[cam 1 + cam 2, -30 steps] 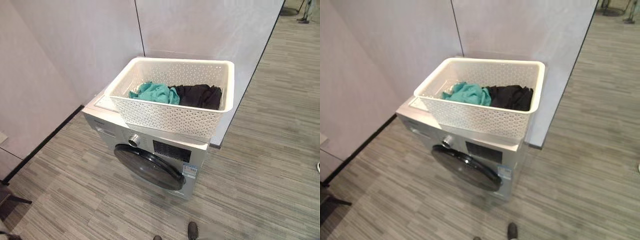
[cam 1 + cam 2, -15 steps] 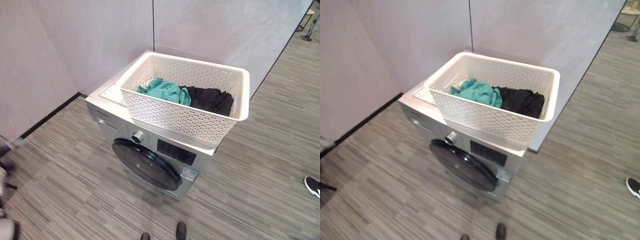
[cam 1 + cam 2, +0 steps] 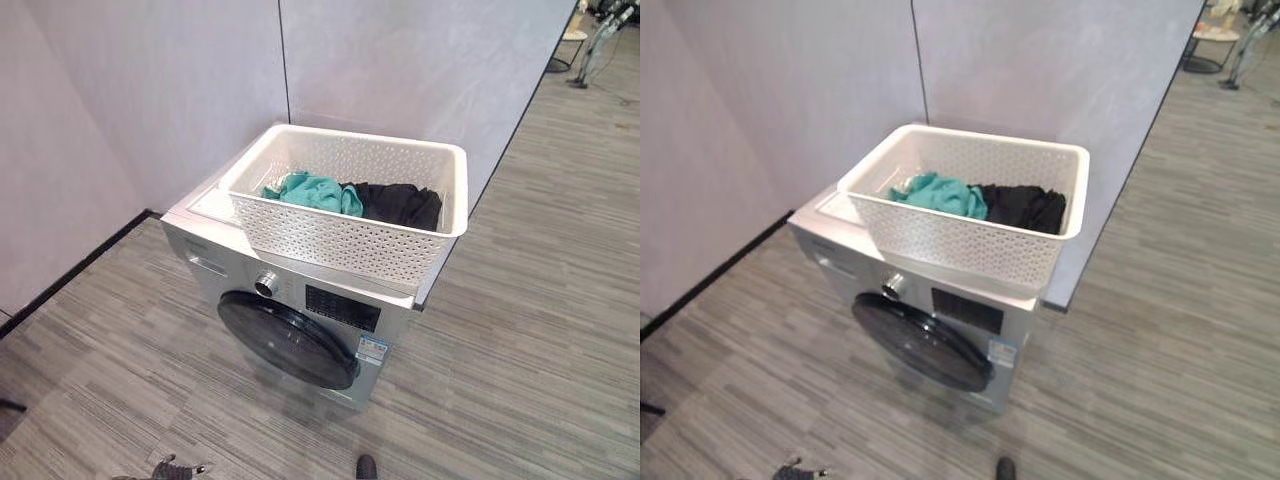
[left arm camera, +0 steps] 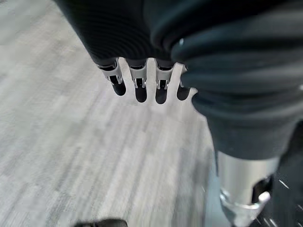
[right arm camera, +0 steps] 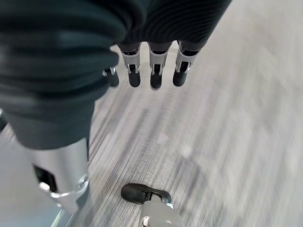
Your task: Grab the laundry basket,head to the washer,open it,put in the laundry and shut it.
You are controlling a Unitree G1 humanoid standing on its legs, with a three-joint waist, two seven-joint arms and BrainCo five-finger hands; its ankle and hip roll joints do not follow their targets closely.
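In the eye views I see the white laundry basket (image 3: 352, 235) standing on top of the washer (image 3: 300, 300), with a teal cloth (image 3: 310, 190) beside a black cloth (image 3: 400, 203) inside. The round door (image 3: 287, 338) is closed. In the left wrist view, my left hand (image 4: 137, 82) hangs over the floor (image 4: 71, 142), fingers relaxed, holding nothing. In the right wrist view, my right hand (image 5: 154, 71) hangs the same way.
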